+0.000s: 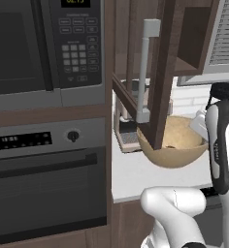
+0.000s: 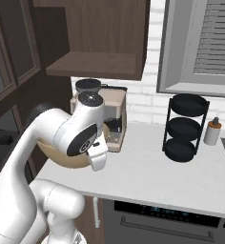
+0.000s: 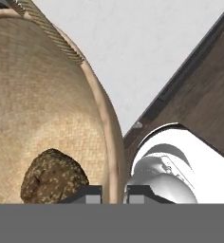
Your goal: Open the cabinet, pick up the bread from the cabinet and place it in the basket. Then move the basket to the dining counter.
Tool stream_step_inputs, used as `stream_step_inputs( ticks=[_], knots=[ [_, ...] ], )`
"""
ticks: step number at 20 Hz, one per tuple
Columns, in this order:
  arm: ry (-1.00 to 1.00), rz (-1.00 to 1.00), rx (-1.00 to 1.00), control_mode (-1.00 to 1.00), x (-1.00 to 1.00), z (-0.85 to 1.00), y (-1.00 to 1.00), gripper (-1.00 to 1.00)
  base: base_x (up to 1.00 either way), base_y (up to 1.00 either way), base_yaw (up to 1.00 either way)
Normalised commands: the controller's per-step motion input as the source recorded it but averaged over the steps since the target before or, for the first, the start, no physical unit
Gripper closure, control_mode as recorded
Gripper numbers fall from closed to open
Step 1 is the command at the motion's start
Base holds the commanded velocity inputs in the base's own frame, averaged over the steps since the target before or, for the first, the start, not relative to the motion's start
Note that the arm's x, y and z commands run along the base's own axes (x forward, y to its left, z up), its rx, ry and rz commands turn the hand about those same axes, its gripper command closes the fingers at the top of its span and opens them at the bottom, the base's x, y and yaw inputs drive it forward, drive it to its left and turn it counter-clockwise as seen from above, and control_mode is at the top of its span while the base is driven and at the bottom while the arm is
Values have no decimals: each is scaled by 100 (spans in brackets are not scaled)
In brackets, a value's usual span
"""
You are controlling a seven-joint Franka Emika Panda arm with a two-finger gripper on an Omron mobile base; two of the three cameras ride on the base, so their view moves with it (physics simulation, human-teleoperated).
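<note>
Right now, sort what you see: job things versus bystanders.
Job: cabinet, door open; bread lying in the basket; gripper shut on the basket's rim.
Bystanders: microwave, oven, coffee machine, black rack, bottle.

The open cabinet [image 1: 161, 72] door is swung out over the worktop [image 2: 148, 176] and, in the left base view, its lower edge is seen crossing the basket [image 1: 177, 145] at about 9 o'clock. The basket is flanked by the coffee machine [image 2: 112, 116] at 12 o'clock in the right base view. Bare worktop is left toward 3 o'clock, up to the black tiered rack [image 2: 183, 128] and a small bottle [image 2: 212, 132]. The basket's floor is partly taken up by the bread [image 3: 54, 176].
</note>
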Motion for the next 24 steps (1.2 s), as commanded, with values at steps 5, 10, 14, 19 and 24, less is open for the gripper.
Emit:
stream_step_inputs(
  ticks=[5,10,14,19,24],
  knots=[
    [0,0,0,-100,0,0,0,100,0,0,0],
    [0,0,0,-100,-11,0,-2,100,0,0,0],
    [0,0,0,100,0,0,0,100,-54,-13,0],
    [0,0,0,100,0,0,0,100,-76,-14,-7],
    [0,0,0,100,0,0,0,100,-51,-62,-46]
  ],
)
